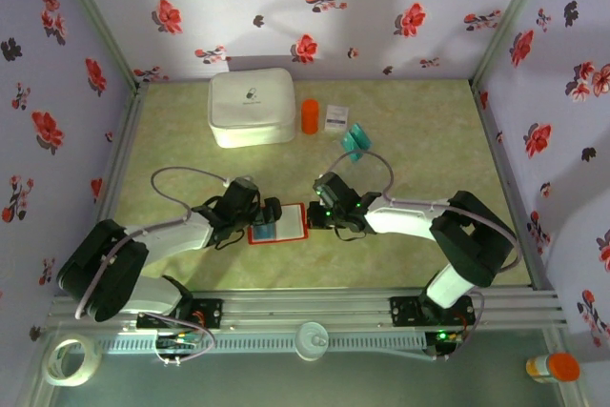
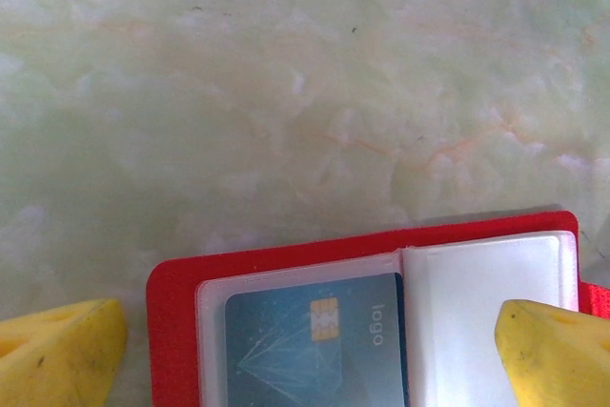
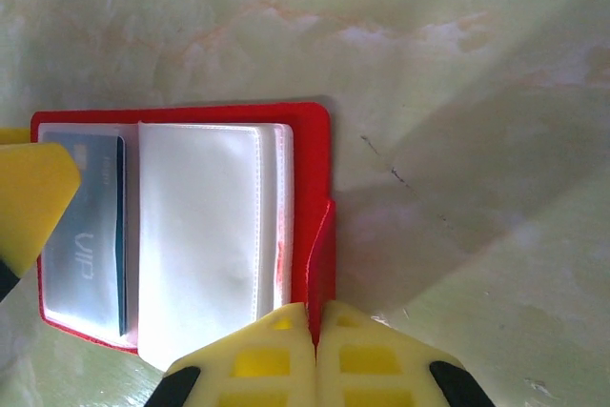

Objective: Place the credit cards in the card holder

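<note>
Marbled tabletop [image 1: 429,131], left arm [image 1: 167,234], right arm [image 1: 410,218] low at card holder [image 1: 291,221]

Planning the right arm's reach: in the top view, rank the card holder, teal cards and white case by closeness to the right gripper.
1. card holder, held at its edge by the right gripper.
2. teal credit cards, farther back, slightly to the right.
3. white case, far back on the left.

Sitting in the upper middle on the worktop [image 1: 429,140]: white rounded case [image 1: 252,107], orange cylinder [image 1: 310,116], small white printed box [image 1: 335,117]. Lying at lower left: tape roll [image 1: 95,357].
</note>
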Action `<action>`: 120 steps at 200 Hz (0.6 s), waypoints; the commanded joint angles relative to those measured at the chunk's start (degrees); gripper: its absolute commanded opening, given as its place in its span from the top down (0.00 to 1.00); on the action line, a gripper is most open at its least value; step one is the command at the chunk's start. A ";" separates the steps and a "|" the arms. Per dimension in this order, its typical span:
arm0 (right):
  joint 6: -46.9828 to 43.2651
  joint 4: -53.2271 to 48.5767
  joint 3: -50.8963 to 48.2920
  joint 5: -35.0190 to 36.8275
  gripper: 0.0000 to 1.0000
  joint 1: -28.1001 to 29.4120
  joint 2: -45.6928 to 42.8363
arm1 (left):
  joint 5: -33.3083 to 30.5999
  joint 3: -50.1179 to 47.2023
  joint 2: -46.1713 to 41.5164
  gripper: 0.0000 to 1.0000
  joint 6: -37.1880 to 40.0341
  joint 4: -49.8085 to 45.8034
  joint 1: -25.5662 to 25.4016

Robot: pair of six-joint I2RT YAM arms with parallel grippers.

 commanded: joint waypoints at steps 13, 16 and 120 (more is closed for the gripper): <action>1.54 1.82 -1.27 -0.81 1.00 -0.32 0.37 | 2.15 0.65 -0.37 0.00 0.89 1.56 0.35; 1.62 1.95 -1.31 -0.91 1.00 -0.28 0.35 | 2.29 0.69 -0.53 0.00 0.91 1.64 0.35; 3.02 4.74 -2.56 -1.98 1.00 -0.28 0.61 | 7.02 -4.49 -9.72 0.00 -7.27 11.02 -0.96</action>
